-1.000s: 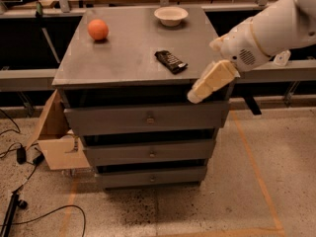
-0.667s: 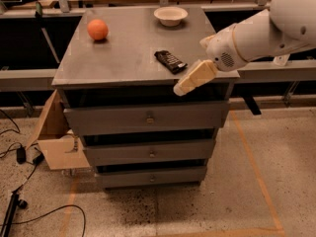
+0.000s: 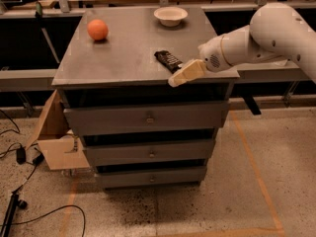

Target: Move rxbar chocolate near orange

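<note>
The rxbar chocolate [image 3: 168,59], a flat black bar with pale lettering, lies on the grey cabinet top [image 3: 123,48] near its front edge, right of centre. The orange [image 3: 98,29] sits at the back left of the same top. My gripper [image 3: 178,76], with tan fingers, comes in from the right on a white arm and hovers just in front of and right of the bar, over the front edge. It holds nothing.
A shallow white bowl [image 3: 171,16] stands at the back right of the cabinet top. The cabinet has three drawers [image 3: 148,117]. A cardboard box [image 3: 57,137] leans at its lower left. Cables [image 3: 19,201] lie on the floor at left.
My gripper has moved left along the cabinet's front edge, from near the right corner to close beside the bar. The bar, orange and bowl have not moved.
</note>
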Motion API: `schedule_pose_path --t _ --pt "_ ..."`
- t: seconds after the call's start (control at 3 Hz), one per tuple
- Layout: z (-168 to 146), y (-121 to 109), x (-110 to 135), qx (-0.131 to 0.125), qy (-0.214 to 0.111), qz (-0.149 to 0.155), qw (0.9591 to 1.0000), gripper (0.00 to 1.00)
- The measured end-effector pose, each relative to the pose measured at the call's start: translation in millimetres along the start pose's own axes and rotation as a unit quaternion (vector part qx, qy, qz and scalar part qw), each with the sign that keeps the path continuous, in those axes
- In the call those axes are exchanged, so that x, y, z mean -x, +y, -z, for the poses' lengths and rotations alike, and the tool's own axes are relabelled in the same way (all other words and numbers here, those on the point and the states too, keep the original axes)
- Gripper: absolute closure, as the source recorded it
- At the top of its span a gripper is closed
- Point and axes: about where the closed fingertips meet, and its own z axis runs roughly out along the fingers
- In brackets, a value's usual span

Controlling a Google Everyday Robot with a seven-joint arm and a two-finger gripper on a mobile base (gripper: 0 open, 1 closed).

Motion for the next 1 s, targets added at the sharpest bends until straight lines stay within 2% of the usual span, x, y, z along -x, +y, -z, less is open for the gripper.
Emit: schedule_pose_path --t 0.33,0.67,1.0 --pt "-0.1 0.1 0.0 0.000 0.000 0.000 1.0000 0.00" --pt "2.3 -9.7 3.8 -0.026 -0.003 -0.004 0.9996 0.00" --pt "4.3 -29.5 9.3 -0.069 -0.018 -0.023 0.9972 0.00"
